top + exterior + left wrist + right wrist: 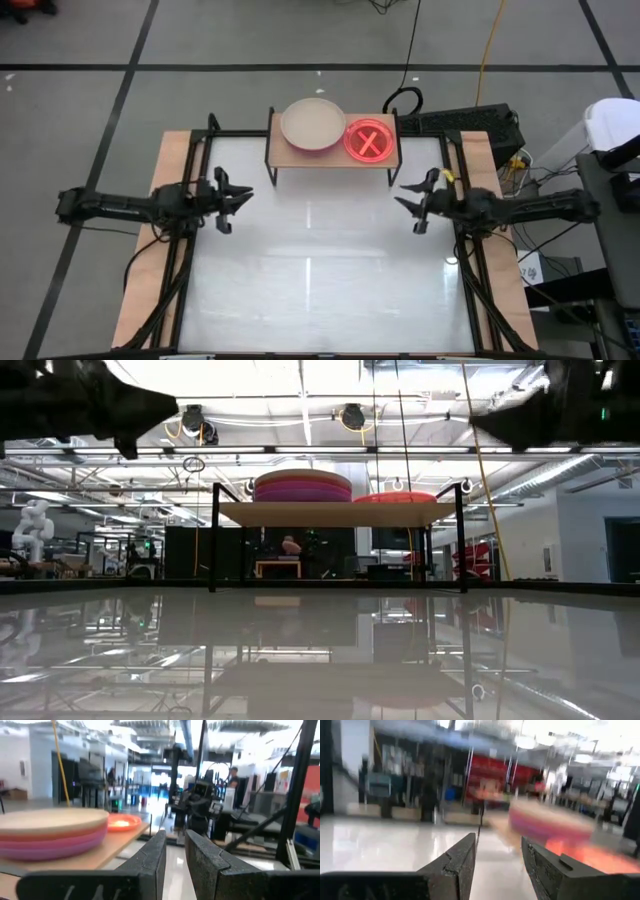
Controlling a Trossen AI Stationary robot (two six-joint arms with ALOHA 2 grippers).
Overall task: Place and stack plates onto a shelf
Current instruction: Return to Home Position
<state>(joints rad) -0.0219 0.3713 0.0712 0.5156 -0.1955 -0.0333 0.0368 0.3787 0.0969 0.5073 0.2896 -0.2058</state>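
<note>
Both stacks are on the shelf [283,152], which stands at the far edge of the worktop [320,290]. The larger plates sit on its left half with the beige plate [313,125] on top, and the smaller translucent ones sit just beside them under the orange plate [369,140]. Your left arm [130,207] and right arm [520,207] lie out at the worktop's two sides, each with its jaws parted and holding nothing. Stacking looks done, so your remaining risk is the shelf itself. The beige stack fills nearly the shelf's whole depth, with its rim at the edges. If an arm swings inward or forward on its way home, a bump to a thin black leg could slide that stack off or shake the light orange pile loose. Keep both arms clear of the shelf
</note>
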